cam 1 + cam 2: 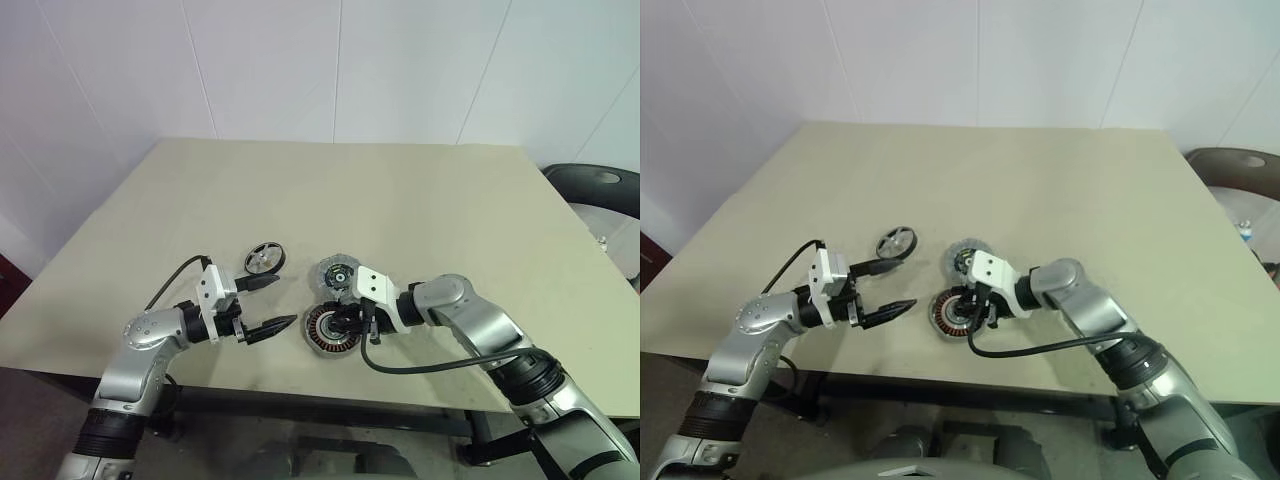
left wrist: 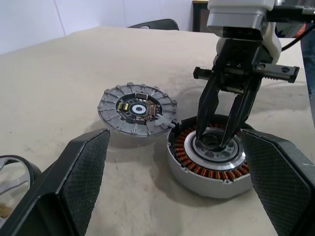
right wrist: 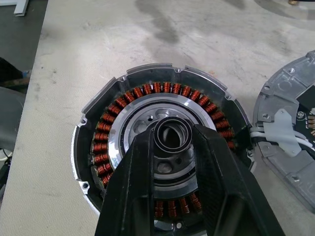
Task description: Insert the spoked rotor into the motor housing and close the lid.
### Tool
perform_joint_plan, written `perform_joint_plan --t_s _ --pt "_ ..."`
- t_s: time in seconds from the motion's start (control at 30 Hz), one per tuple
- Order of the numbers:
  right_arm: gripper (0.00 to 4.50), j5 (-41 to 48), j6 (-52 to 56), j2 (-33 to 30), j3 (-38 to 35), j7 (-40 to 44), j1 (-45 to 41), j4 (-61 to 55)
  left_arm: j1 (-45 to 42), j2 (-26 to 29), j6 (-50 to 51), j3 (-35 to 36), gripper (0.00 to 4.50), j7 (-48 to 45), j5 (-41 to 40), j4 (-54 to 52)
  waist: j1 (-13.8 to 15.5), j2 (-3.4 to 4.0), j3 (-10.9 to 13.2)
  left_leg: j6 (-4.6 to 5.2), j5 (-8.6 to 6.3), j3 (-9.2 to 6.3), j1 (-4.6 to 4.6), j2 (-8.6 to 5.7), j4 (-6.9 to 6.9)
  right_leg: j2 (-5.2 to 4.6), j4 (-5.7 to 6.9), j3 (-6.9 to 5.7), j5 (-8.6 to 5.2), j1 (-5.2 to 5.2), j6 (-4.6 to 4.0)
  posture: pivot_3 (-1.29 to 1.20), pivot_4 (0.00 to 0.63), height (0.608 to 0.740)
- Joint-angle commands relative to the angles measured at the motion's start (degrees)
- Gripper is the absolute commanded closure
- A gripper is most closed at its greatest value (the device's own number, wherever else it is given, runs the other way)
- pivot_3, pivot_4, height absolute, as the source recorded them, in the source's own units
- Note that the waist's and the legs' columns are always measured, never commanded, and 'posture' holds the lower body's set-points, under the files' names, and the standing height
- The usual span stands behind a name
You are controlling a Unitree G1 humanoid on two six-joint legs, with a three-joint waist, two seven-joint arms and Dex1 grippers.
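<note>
The motor housing [image 3: 98,142], a silver cup ringed with copper windings, sits near the table's front edge. My right gripper [image 3: 172,133] points down into it, its fingers [image 2: 209,105] shut on the dark ring at the housing's centre. The lid [image 2: 137,107] lies flat just behind the housing, touching it, dark centre face up. The spoked rotor [image 1: 264,259] lies to the left of the lid. My left gripper [image 1: 272,305] hovers open and empty left of the housing, just in front of the rotor, pointing toward the housing.
The beige table [image 1: 400,190] stretches bare toward the white wall behind. A black chair [image 1: 595,185] stands off the table's far right corner. The front table edge runs close below both grippers.
</note>
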Motion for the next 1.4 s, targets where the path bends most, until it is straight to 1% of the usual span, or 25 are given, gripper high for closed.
perform_joint_plan --t_s 0.03,0.3,0.7,1.1,1.4 --pt "3.76 0.2 0.7 0.0 0.2 1.4 -0.8 -0.5 -1.3 0.6 -0.3 0.8 0.00 0.1 -0.4 -1.0 0.0 0.00 0.0 0.00 0.00 0.00 0.00 0.00 0.00 0.00 0.00 0.00 0.00 0.00 0.00 0.00 0.000 0.740" --pt "3.76 0.3 1.5 -0.2 0.0 1.6 0.2 -1.3 -1.0 0.5 -2.1 0.8 0.00 -0.5 0.3 1.1 0.0 0.00 0.0 0.00 0.00 0.01 0.00 -0.01 -0.03 -0.01 -0.03 0.00 0.00 0.00 0.00 0.00 0.000 0.740" --pt "3.76 0.5 2.1 -0.9 0.6 2.9 0.6 -1.7 -1.0 0.1 -7.3 0.4 0.00 -2.3 1.9 7.5 0.0 -0.01 0.0 0.00 0.00 0.01 0.00 -0.01 -0.02 -0.02 -0.04 0.00 0.00 0.01 0.00 0.00 0.000 0.740" --pt "3.76 1.6 2.4 -1.1 0.5 4.6 1.0 -3.1 -1.5 0.2 -5.6 -0.5 0.00 -0.7 2.3 5.5 0.1 -0.02 0.0 0.04 -0.02 0.01 0.00 -0.02 -0.02 -0.03 -0.06 0.00 0.00 0.01 0.01 0.00 0.000 0.740" --pt "3.76 0.7 2.2 -1.1 1.3 4.7 1.3 -3.7 -1.3 0.4 -4.3 -0.8 0.00 0.0 2.5 4.0 0.0 -0.02 0.0 0.04 -0.03 0.01 0.00 -0.02 -0.01 -0.02 -0.06 0.00 0.01 0.02 0.01 0.00 0.000 0.740"
